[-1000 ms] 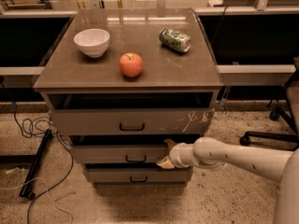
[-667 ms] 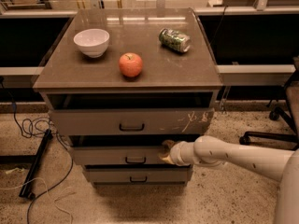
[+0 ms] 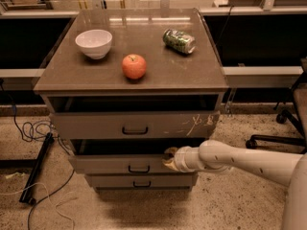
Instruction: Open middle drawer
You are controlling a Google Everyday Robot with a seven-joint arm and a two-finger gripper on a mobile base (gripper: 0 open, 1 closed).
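Tool (image 3: pixel 169 158) on middle drawer (image 3: pixel 109 165) edge

Arm reaches in from the right; the tool rests at the drawer's top edge, just right of its handle (image 3: pixel 139 168) (open or closed: cannot tell). The drawer, second of three under the bench (image 3: pixel 158 68), stands slightly out.

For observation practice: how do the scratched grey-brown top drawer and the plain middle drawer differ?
The top drawer is taller, with white scratches; the middle drawer shallower, unmarked. The gripper is at the middle drawer's upper edge, not the top drawer's. Both stand ajar, with dark bar handles.

Three drawers (image 3: pixel 96 126); one each: bowl (image 3: pixel 94 43), apple (image 3: pixel 134 66), can (image 3: pixel 179 40), hand (image 3: pixel 169 158) at middle drawer (image 3: pixel 108 165).
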